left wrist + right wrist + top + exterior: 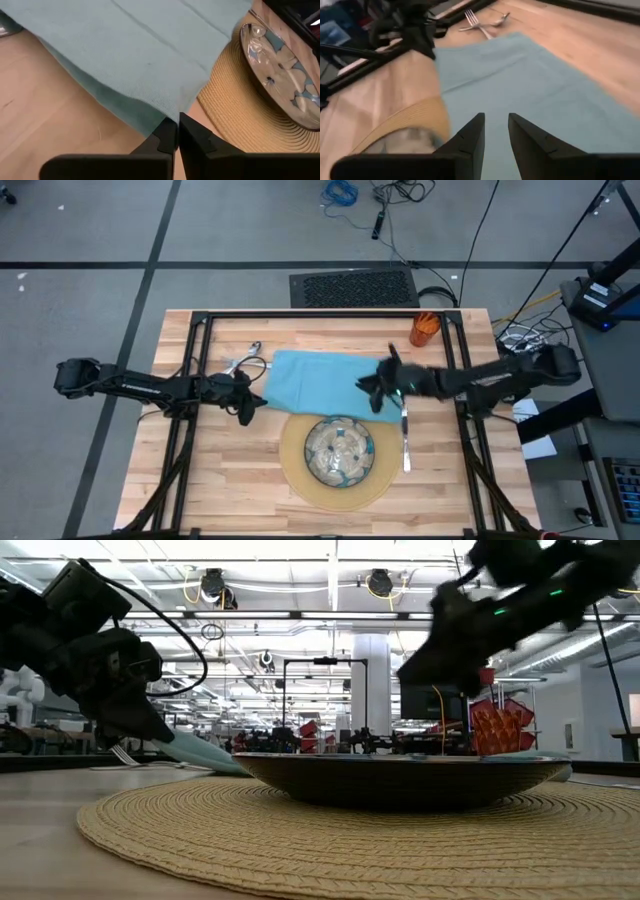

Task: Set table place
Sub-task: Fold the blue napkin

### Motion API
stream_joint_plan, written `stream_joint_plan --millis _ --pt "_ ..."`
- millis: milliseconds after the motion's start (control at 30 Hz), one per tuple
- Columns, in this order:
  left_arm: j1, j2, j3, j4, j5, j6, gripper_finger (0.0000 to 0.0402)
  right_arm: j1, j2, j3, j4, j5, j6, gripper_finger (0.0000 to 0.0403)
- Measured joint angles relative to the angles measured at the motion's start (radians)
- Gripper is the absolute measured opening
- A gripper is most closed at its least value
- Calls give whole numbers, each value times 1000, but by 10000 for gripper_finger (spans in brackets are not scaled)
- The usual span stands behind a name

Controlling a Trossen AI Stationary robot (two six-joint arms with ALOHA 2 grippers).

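Gripping the near corner of the napkin (320,380), the left pincer (176,137) is holding still, fully closed on the cloth a little above the worktop (240,480), just beside the mat (296,470). You are handling a soft, light, limp cloth: it is going to drape, fold and drag instead of sliding as one piece, so pinch it at a corner or along a hem, as the left pincer is doing now.

The right pincer (495,135) is hovering over the opposite side of the napkin with its jaws partly open and nothing between them.

The napkin is lying flat, except for the held corner, across the middle of the worktop, behind the mat. The bowl (340,451) is sitting centred on the mat; treat it as glass, rigid, slippery and fragile, and keep both arms off its rim. The knife (405,442) is lying just right of the mat. The fork (479,26) and spoon (497,22) are lying touching each other beyond the napkin's far left corner, and the cup (424,328) is standing near the far right edge.

Open worktop is showing left of the mat; you are judging that the easier room for the cloth, since the right side is crowded
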Motion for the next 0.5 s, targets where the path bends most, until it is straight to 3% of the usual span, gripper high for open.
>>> stream_joint_plan --millis 133,267,367,500 --pt "0 0 0 0 0 0 0 -207 127 115 -8 -250 -108 77" --pt "0 0 0 -12 0 1 0 -305 308 298 -18 -471 -178 77" --pt "0 0 0 -16 0 7 0 -334 443 483 -134 -543 -271 77" --pt "0 0 0 -18 8 7 0 -363 616 756 -389 -554 -410 77"
